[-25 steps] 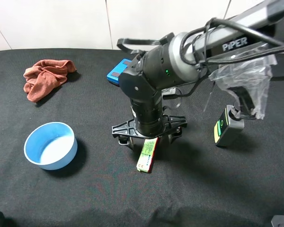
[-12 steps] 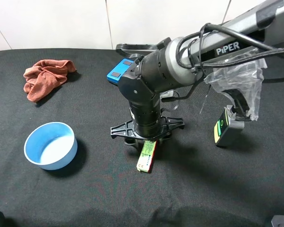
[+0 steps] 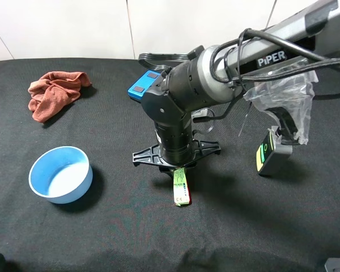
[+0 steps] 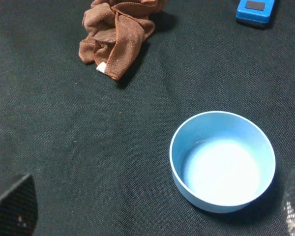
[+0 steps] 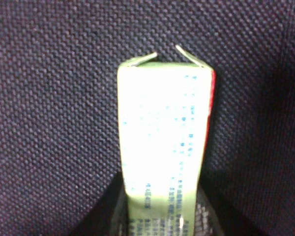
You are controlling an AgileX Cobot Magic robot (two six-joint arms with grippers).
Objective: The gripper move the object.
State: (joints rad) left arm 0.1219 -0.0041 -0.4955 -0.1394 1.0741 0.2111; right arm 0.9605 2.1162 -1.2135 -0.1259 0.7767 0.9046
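Widest open stretch of black cloth [image 3: 243, 226] runs along bottom of frame, L to R, below the bowl [image 3: 60, 174] and the box [image 3: 181, 187]. Also open: the strip btwn bowl and arm at centre-left, and the gap btwn rag [image 3: 54, 93] (upper left) and bowl (lower left). Centre is blocked. The right arm [image 3: 187, 96] slants in from upper right. Its gripper [image 3: 178, 168], w/ wide crossbar, sits low on the box's upper end, clamped on it. Blue case [image 3: 143, 86] lies just behind the arm, upper centre. Right side is tight: clear wrapper [image 3: 283, 96] sits above a grey bottle w/ a green-and-black label [image 3: 270, 156], w/ only a narrow lane btwn bottle and crossbar.
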